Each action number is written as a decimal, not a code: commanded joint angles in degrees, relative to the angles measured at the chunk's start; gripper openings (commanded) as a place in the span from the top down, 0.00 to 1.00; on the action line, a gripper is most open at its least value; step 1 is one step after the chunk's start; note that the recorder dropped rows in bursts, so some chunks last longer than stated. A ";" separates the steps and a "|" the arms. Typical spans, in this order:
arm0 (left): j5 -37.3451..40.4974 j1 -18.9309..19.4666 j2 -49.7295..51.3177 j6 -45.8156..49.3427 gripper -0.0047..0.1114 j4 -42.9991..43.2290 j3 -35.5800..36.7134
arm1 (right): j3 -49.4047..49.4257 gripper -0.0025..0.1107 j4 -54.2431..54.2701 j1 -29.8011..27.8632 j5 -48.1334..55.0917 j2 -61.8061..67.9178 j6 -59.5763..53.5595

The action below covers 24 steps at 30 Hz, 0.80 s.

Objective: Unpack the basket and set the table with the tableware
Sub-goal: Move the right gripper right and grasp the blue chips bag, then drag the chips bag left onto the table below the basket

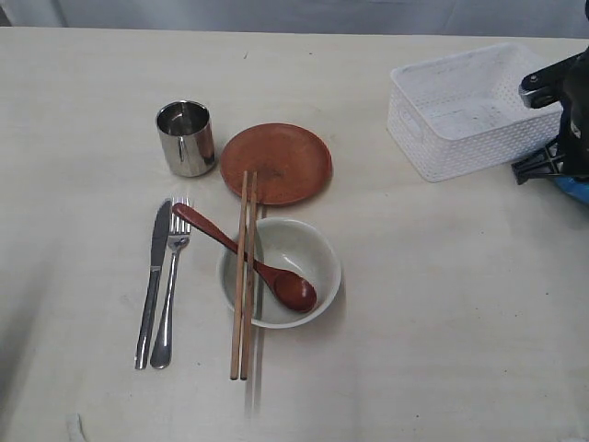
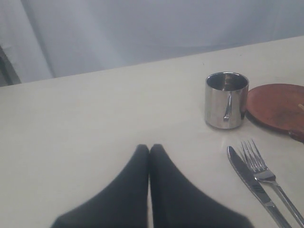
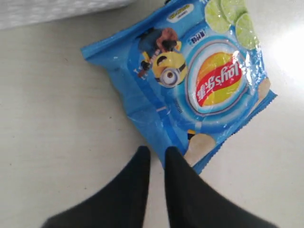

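The tableware lies on the pale table. A steel cup stands next to a brown plate. Wooden chopsticks and a red-brown spoon rest across the off-white bowl. Knife and fork lie side by side to its left. The white basket sits at the far right, with nothing visible inside. My left gripper is shut and holds nothing, hovering well away from the cup, knife and fork. My right gripper is narrowly open just above the table, one finger over the bag's edge.
A blue chip bag lies flat on the table beside the basket; only a sliver of the bag shows under the right arm in the exterior view. The plate's rim shows in the left wrist view.
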 commanded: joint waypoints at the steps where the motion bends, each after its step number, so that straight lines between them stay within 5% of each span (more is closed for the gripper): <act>1: -0.03 0.14 -0.19 -0.02 0.96 -0.49 0.13 | -0.03 0.43 1.15 -0.05 -2.39 0.94 -0.47; 3: -0.03 0.14 -0.19 -0.02 0.96 -0.49 0.13 | -0.30 0.28 0.90 -0.05 -2.82 2.21 0.14; 16: -0.03 0.14 -0.19 -0.02 0.96 -0.49 0.13 | -7.36 0.36 -6.07 -0.05 4.51 12.35 7.95; 19: -0.03 0.14 -0.19 -0.02 0.96 -0.49 0.13 | -7.36 0.48 -7.43 -0.05 3.96 12.46 8.98; 24: -0.03 0.14 -0.19 -0.02 0.96 -0.49 0.13 | -7.24 0.83 -8.37 -0.17 3.81 12.46 8.98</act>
